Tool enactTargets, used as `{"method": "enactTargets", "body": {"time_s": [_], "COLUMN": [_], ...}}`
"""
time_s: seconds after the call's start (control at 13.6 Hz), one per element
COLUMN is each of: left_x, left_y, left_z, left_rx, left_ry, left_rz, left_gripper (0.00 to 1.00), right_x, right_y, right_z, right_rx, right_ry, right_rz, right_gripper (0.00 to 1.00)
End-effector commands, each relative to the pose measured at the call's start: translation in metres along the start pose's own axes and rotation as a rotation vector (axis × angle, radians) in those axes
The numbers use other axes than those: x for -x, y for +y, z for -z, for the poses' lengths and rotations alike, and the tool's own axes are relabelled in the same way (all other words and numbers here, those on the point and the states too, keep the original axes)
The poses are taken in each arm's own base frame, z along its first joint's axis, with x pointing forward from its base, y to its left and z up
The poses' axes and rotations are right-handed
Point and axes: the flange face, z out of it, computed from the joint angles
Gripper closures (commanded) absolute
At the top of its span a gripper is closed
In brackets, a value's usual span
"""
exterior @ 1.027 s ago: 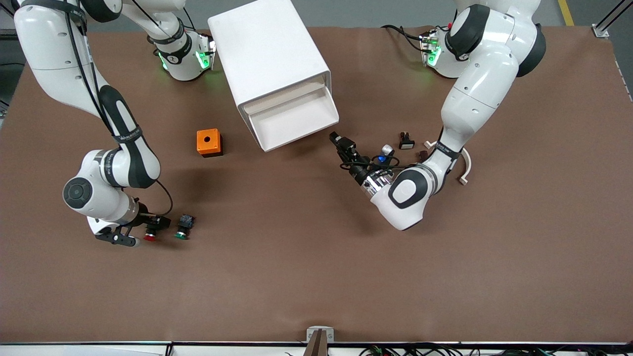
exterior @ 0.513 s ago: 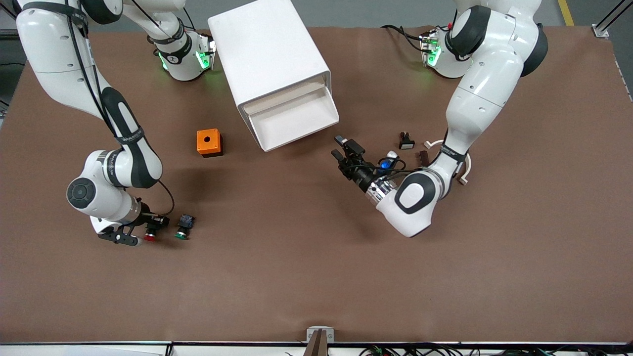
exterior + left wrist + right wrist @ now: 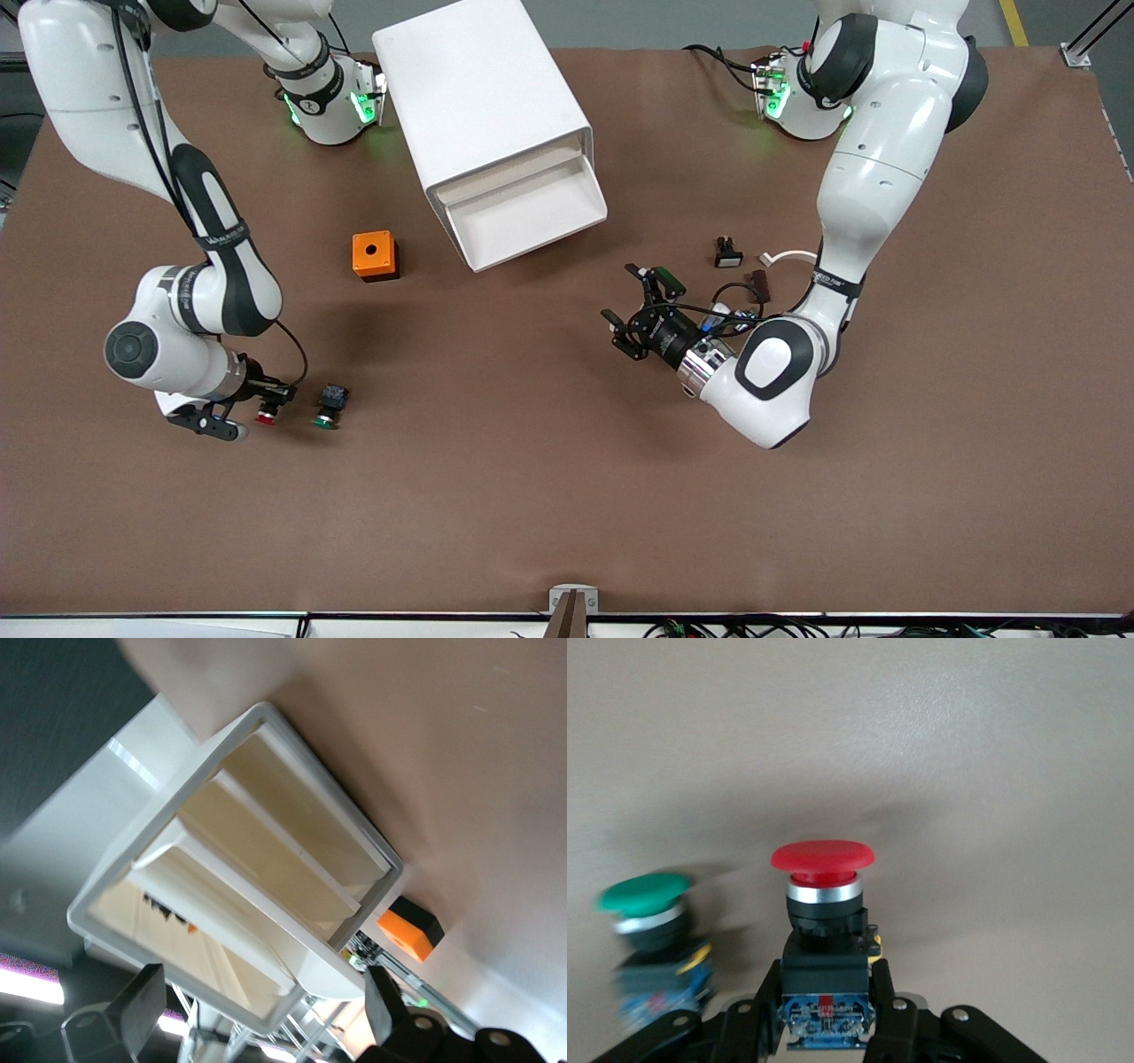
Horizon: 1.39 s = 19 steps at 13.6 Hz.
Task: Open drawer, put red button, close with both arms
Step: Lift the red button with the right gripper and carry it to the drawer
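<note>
the right gripper [image 3: 259,409] pinches the red button [image 3: 822,870] by its body for the pulled-out drawer [image 3: 524,216], while the left gripper [image 3: 640,307] waits spread near that drawer

Bright, even overhead light; green button [image 3: 645,893] motion-blurred.

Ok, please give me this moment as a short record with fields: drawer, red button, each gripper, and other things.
drawer: top one, pulled open, nothing visible in it
red button: gripped at its black body
right gripper: shut on red button
left gripper: open, over the table, facing the cabinet
green button: on the table beside red button
orange box: beside the cabinet
</note>
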Motion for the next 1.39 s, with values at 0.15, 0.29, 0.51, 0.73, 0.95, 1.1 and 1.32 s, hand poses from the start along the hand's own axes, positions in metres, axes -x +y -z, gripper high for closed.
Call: {"method": "enactTargets", "body": {"time_s": [0.15, 0.29, 0.51, 0.73, 0.95, 1.1, 1.32], "left_x": [0.06, 0.065, 0.074, 0.096, 0.1, 0.103, 0.105], "left_y": [-0.039, -0.044, -0.06, -0.085, -0.086, -0.078, -0.069], "left_z": [0.044, 0.064, 0.086, 0.109, 0.112, 0.107, 0.098], "left_rx": [0.171, 0.227, 0.236, 0.263, 0.27, 0.294, 0.312], "left_ry": [0.292, 0.425, 0.58, 0.701, 0.821, 0.885, 0.916], "left_rz": [-0.422, -0.566, -0.699, -0.796, -0.821, -0.834, -0.854], "left_gripper": [0.01, 0.01, 0.01, 0.01, 0.01, 0.01, 0.01], "right_x": [0.076, 0.121, 0.171, 0.213, 0.245, 0.27, 0.292], "right_y": [-0.068, -0.114, -0.164, -0.21, -0.243, -0.264, -0.282], "right_z": [0.133, 0.176, 0.206, 0.224, 0.239, 0.244, 0.243], "right_rx": [-0.071, -0.07, -0.1, -0.117, -0.119, -0.124, -0.125], "right_ry": [-0.077, -0.066, -0.059, -0.047, -0.049, -0.048, -0.041], "right_rz": [-0.203, -0.284, -0.378, -0.448, -0.502, -0.533, -0.56], "right_gripper": [1.0, 1.0, 1.0, 1.0, 1.0, 1.0, 1.0]}}
